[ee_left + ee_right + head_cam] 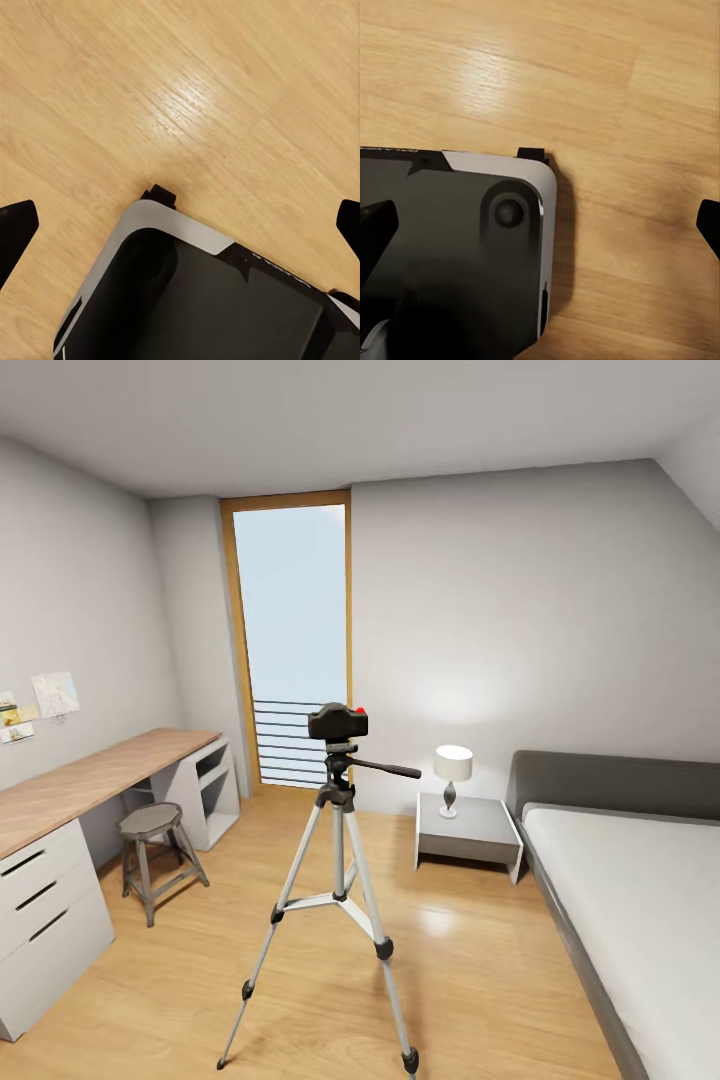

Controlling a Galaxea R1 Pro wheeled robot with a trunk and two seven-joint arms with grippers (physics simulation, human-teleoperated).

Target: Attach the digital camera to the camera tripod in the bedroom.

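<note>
Head view shows the digital camera already sitting on top of the camera tripod, a little left of the centre of the frame, with its red button at the upper right of its body. The tripod stands on the wood floor of the bedroom, between the stool at the left and the nightstand at the right. The tall window is behind it.

Left wrist view looks down at the floor and at the robot's own base; the left pincer has its dark fingertips at the two side edges of the frame, so it is apart and holds nothing. Right wrist view is similar: the right pincer is also apart and empty, above the base.

Both pincers hang low near the base, well apart from the camera. I judge the risk is in the base: if the robot rolls forward, it can hit a slim leg and tip the tripod, and the camera can fall.
</note>
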